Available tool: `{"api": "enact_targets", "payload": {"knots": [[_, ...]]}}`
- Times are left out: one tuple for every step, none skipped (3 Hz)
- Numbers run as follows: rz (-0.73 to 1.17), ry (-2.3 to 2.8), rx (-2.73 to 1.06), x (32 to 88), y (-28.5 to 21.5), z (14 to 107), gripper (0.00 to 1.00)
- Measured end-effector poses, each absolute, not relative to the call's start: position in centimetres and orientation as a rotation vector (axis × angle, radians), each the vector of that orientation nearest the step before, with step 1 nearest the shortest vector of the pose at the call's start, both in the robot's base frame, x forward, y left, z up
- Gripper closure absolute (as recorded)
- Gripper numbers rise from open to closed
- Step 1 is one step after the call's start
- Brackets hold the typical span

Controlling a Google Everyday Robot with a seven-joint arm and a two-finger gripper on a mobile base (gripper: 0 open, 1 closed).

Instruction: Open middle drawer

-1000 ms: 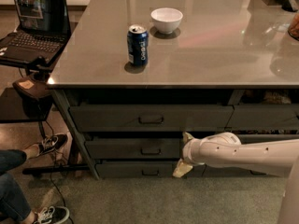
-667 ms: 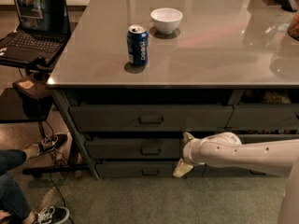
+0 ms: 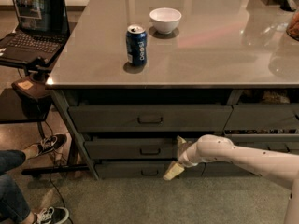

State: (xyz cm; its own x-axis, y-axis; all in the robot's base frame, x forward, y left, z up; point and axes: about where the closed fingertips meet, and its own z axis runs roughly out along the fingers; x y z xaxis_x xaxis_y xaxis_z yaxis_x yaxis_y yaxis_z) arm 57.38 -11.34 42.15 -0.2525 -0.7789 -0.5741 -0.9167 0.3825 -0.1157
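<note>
Dark grey-brown wooden middle drawer [image 3: 121, 149] is sitting shut, its small dark rectangular pull handle [image 3: 150, 151] lying just left of the pincer [image 3: 176, 156]. Something is shifting against a second ago: the white robot arm [image 3: 243, 157] is moving lower and turning, and the pincer's cream fingers [image 3: 172, 171] are standing spread, one above the other, pinching nothing. The approach is probably still going on toward the handle, so the pull is not yet beginning. Above the pincer, a blue soda can [image 3: 136, 45] and a white bowl [image 3: 165, 20] are standing on the grey tabletop [image 3: 224, 55], well clear. Far to its left, a seated person's black sneaker [image 3: 50, 143] is resting near the cabinet's corner, possibly crowding the opening drawer.
</note>
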Motion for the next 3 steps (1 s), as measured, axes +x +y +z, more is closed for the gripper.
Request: {"api": "enact_targets", "payload": {"knots": [[0.430,2.091,-1.432,57.4,-10.0,41.3,0.00],[0.429,2.091,-1.432,57.5,-10.0,41.5,0.00],[0.311,2.096,-1.436,61.5,-9.8,41.1,0.00]]}}
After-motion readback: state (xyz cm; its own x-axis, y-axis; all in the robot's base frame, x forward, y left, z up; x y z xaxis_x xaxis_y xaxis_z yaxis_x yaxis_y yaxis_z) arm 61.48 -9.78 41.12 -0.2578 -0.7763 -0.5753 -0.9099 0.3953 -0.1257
